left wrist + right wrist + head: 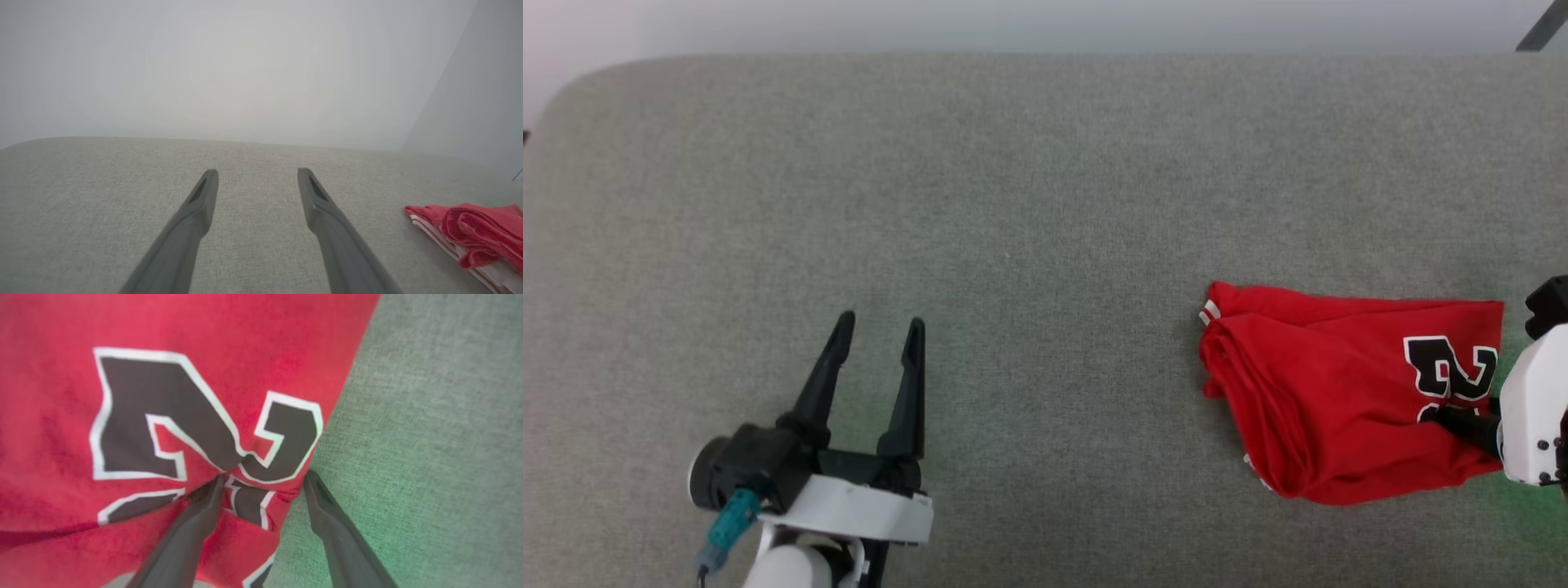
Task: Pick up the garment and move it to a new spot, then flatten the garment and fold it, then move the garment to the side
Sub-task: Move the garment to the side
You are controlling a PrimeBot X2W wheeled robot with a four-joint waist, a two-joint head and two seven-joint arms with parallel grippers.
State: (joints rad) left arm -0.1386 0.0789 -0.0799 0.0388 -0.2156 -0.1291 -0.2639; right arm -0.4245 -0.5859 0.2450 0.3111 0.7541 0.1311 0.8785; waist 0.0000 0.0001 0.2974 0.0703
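The garment (1339, 400) lies folded in a loose bundle on the right of the grey fabric surface, red with a black white-outlined numeral facing up. My right gripper (1454, 418) comes in from the right edge and is open. In the right wrist view its fingers (204, 522) straddle the garment's (163, 396) edge, one tip pressed into puckered cloth below the numeral, the other at the hem. My left gripper (880, 322) hovers open at the lower left with nothing between its fingers. The left wrist view has the left gripper (257, 173) over bare surface, with the garment (474, 232) far right.
The grey fabric surface (1013, 204) stretches wide, its far edge along the top and a rounded corner at the upper left. A pale wall stands behind it. A dark strut (1539, 28) crosses the top right corner.
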